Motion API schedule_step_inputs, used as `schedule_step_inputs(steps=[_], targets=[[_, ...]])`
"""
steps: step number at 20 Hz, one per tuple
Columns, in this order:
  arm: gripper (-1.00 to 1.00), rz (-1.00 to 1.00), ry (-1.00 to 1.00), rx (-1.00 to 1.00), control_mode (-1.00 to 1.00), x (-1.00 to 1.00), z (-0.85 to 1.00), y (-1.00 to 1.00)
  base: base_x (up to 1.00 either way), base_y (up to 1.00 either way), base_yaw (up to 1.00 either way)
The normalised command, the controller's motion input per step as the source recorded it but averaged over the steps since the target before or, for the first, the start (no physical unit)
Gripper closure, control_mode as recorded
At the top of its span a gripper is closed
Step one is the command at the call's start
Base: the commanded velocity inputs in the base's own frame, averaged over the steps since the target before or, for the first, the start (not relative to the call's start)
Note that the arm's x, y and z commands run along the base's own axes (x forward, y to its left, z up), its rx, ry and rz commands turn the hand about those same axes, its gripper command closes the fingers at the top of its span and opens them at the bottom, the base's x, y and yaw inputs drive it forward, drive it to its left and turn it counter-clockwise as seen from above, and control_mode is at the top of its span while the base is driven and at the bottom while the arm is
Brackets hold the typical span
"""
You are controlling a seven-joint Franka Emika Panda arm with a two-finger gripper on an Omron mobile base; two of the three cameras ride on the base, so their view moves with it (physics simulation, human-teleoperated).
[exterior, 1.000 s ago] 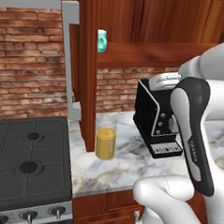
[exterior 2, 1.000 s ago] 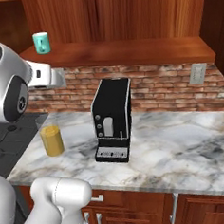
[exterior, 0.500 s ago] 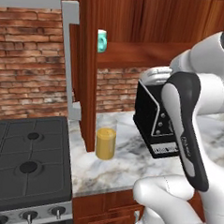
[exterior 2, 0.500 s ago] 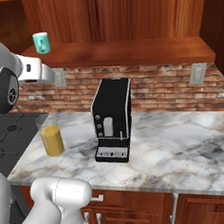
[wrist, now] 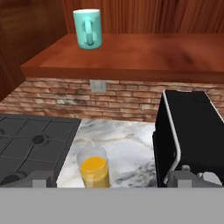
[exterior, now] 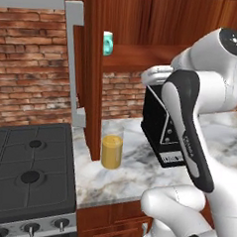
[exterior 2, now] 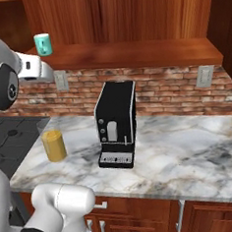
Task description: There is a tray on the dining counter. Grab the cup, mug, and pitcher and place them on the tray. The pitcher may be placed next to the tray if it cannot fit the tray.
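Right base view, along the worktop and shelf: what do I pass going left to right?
Mug up on the wooden shelf → pitcher on the marble worktop → black coffee machine → wall outlet on the brick at far right.

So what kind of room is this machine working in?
A kitchen, rendered rather than real: a gas stove beside a marble worktop, a black coffee machine against a brick wall, and a mug on a wooden shelf.

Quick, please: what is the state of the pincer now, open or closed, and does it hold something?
Pincer: open and holding nothing; in the hand view its tips stand wide apart, above the pitcher on the counter.
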Motion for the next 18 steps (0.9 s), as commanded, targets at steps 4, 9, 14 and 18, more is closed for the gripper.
schedule_step_inputs(steps=[4, 9, 14, 18], targets=[[-1.0, 0.0, 0.0, 0.0, -1.0, 0.35, 0.0, 0.04, 0.0, 0.0, 0.0], [-1.0, 0.0, 0.0, 0.0, -1.0, 0.39, 0.02, 0.08, 0.0, 0.0, 0.0], [-1.0, 0.0, 0.0, 0.0, -1.0, 0.34, 0.07, 0.11, 0.0, 0.0, 0.0], [-1.0, 0.0, 0.0, 0.0, -1.0, 0.28, 0.12, 0.09, 0.0, 0.0, 0.0]])
